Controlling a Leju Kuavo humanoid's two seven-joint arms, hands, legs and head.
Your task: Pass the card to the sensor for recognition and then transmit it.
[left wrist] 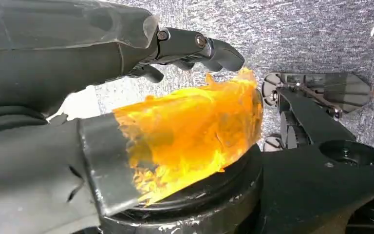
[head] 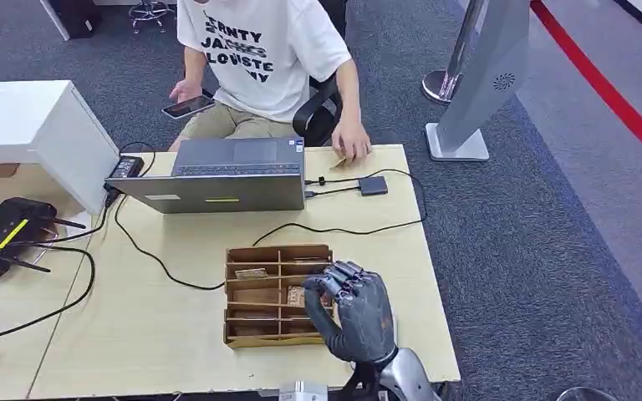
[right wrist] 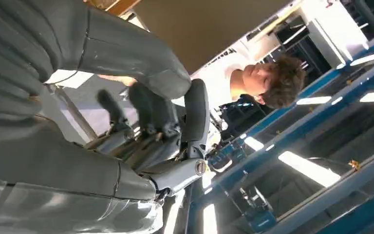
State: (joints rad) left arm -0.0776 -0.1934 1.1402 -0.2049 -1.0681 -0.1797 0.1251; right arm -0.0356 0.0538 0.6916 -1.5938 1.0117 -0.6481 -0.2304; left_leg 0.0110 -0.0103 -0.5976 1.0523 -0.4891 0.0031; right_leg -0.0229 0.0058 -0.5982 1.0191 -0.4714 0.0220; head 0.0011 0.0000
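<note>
On the pale wooden worktop [head: 175, 334], near its front edge, sits a shallow brown cardboard tray with divided compartments [head: 267, 294], and the right robot hand [head: 355, 311], dark grey with a silver wrist, rests over the tray's right side with its fingers [head: 343, 274] bent down toward the compartments; the fingers hold nothing. One small tan card [head: 252, 273] lies flat in an upper left compartment of the tray, and another small printed card [head: 296, 295] lies in a middle compartment just beside the fingertips. Behind the tray, a grey open laptop [head: 221, 174] stands with its lid tilted back toward the robot, and black cables [head: 146, 251] run from it across the worktop. A small dark square sensor box [head: 373, 185] lies to the right of the laptop, joined to it by a cable. Behind the laptop a person in a white printed T-shirt [head: 259, 50] sits in a black chair, one hand [head: 352, 144] resting on the far edge of the worktop near the sensor box, the other holding a phone [head: 188, 107]. A black router with antennas [head: 4, 234] lies at the left. Seen from the left wrist, the left robot hand [left wrist: 126, 97] hangs above grey carpet, fingers [left wrist: 199, 48] extended and parted with nothing between them, an orange translucent wrap on its thumb
</note>
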